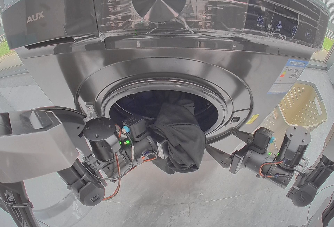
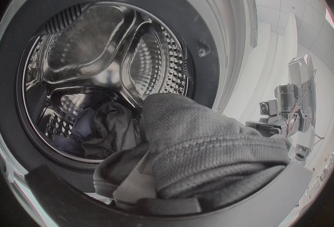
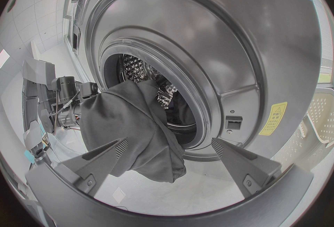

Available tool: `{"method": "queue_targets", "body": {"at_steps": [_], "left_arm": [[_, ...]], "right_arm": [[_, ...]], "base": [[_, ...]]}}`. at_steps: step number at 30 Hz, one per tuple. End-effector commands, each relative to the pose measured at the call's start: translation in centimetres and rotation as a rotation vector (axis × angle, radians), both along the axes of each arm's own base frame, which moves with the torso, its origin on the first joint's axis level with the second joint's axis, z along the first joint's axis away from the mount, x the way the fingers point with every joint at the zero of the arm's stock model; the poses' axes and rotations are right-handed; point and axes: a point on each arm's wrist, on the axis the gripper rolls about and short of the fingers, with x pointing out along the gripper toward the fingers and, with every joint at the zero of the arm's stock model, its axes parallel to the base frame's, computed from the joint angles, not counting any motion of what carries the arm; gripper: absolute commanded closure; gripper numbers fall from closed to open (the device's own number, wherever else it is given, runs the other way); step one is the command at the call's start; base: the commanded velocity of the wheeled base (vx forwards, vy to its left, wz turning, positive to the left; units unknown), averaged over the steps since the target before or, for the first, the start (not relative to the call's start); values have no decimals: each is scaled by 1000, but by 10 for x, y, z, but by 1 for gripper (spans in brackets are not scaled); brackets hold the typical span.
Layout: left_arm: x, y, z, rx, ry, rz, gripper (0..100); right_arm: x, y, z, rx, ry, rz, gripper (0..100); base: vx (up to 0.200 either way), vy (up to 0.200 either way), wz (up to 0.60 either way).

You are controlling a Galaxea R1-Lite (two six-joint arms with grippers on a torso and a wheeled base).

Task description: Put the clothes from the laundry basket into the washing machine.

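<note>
- Left tool [image 1: 159,149] grips the dark garment [image 1: 181,137], which hangs half outside the drum opening [image 1: 215,113]; letting go here risks dropping it onto the floor [image 1: 208,200].
- Right tool [image 3: 168,141] is wide and empty; it may snag the cloth.

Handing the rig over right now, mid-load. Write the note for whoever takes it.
Left claw: shut on a dark garment that lies partly inside the washer opening and partly hanging outside.
Right claw: open, empty, beside the opening.
Done: some clothes lie in the drum.
To do: push this garment fully in, then check the basket beside the washer; its contents aren't clear.
</note>
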Motion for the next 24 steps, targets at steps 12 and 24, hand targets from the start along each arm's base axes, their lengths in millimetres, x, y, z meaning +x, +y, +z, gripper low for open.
{"method": "queue_targets", "body": {"at_steps": [12,24], "left_arm": [[27,-21,-5,-32,-36,2,100],[84,-41,-20,-51,-40,80,100]], "right_arm": [[-1,1,-2,-6,10,5,0],[-1,0,-1,4,9,-3,0]], "base": [[0,0,0],[0,0,0]]}}
